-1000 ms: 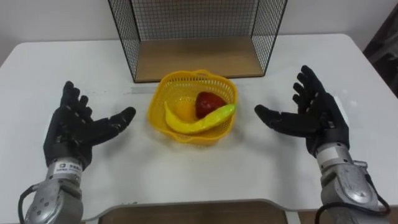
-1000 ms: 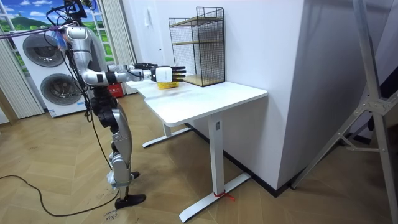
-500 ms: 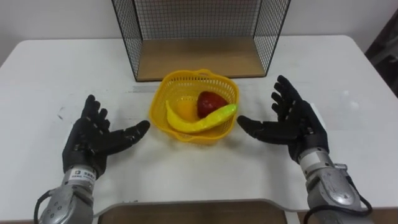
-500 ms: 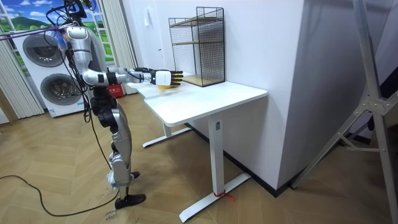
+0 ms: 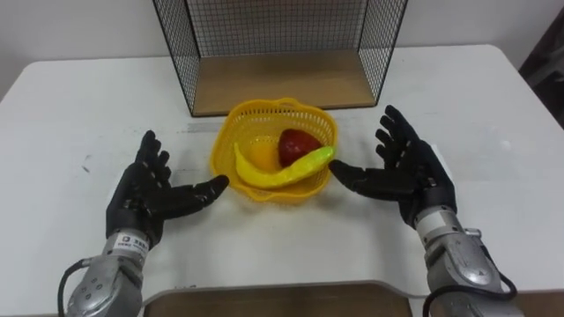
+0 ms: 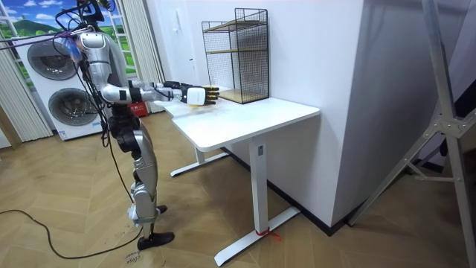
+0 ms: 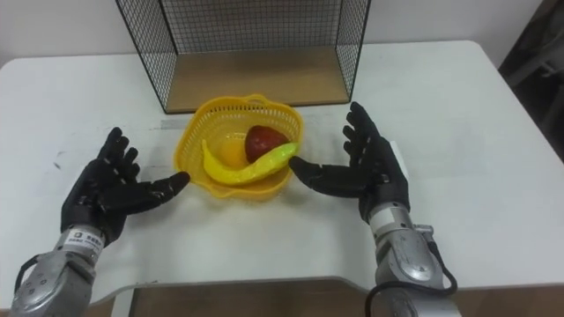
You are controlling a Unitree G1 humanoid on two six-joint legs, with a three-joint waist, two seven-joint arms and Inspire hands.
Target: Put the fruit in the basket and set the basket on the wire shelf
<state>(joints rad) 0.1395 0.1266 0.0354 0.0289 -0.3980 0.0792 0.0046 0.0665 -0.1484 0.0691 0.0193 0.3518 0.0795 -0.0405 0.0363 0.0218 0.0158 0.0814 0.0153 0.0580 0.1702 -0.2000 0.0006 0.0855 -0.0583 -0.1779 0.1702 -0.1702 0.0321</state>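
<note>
A white counter (image 5: 79,114) stands on a herringbone wood floor (image 6: 67,186). Off its edge at the room view's left, two stacked washing machines (image 6: 52,89) stand near pale curtains (image 6: 137,37).

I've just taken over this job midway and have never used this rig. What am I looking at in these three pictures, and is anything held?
This is a two-legged robot with two dark hands. Two pictures come from the eyes of its head camera, looking down at the white table. The third comes from a camera in the room and shows the robot standing at the table's long side. On the table sits a yellow basket holding a banana, a red fruit and an orange fruit. Behind it stands the wire shelf. The left hand and the right hand flank the basket, fingers straight. Nothing is held.
</note>
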